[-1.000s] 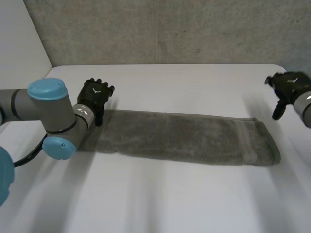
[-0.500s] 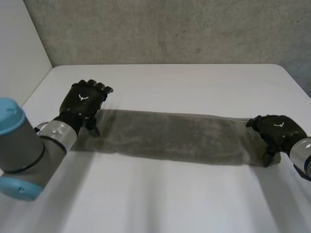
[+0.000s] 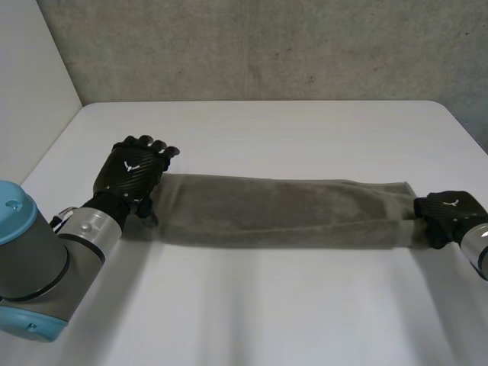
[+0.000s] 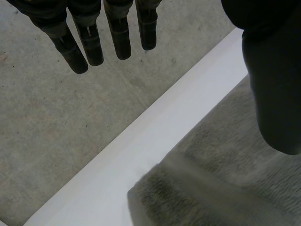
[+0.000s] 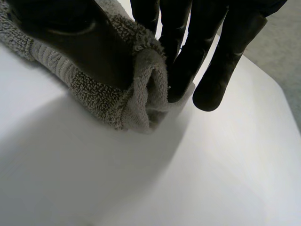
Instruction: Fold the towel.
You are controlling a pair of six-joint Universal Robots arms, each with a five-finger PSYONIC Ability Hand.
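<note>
The towel [image 3: 282, 210] is laid lengthwise across the surface [image 3: 267, 130]. The left hand [image 3: 131, 169] is set over the towel's left end, and the towel's right end is clasped in the right hand [image 3: 451, 216].

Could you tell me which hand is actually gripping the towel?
The right hand, pinching the towel by its end; the left hand is open, fingers straight, clasping nothing.

Soft light is falling from above, making the white table [image 3: 252, 305] bright. The towel [image 3: 290, 213] is throwing a faint grey shadow toward the table's near edge.
</note>
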